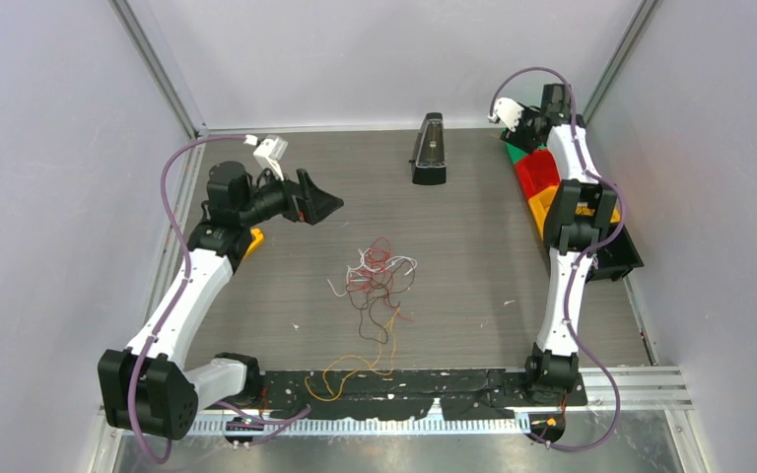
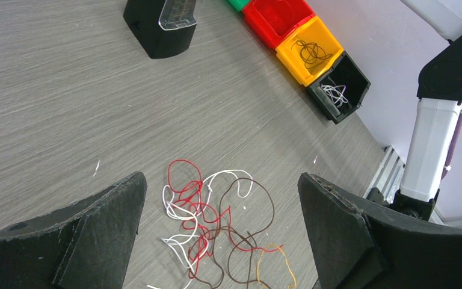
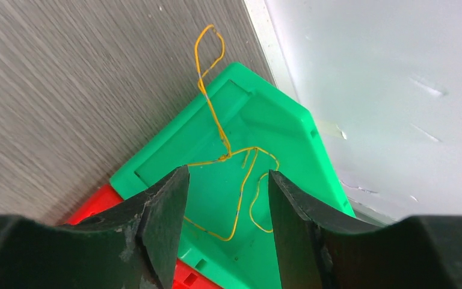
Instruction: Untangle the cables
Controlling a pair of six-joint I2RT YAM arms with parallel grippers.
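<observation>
A loose tangle of red, white and brown cables (image 1: 379, 276) lies in the middle of the tabletop (image 1: 473, 246). The left gripper (image 2: 221, 180) hangs above it, jaws spread wide and empty. The right gripper (image 3: 228, 174), jaws parted and holding nothing, hovers over a green bin (image 3: 289, 120) where one yellow cable (image 3: 215, 120) lies, looping over the rim.

Place: robot lab cell | cues: aluminium frame (image 1: 158, 69), blank walls (image 1: 384, 59)

Table (image 1: 493, 256): matt grey wood-grain laminate. Green bin (image 3: 295, 138): smooth glossy plastic. Right-gripper fingers (image 3: 163, 211): matt black, rough chipped edges. Cables (image 2: 204, 211): thin, smooth-sheathed.
</observation>
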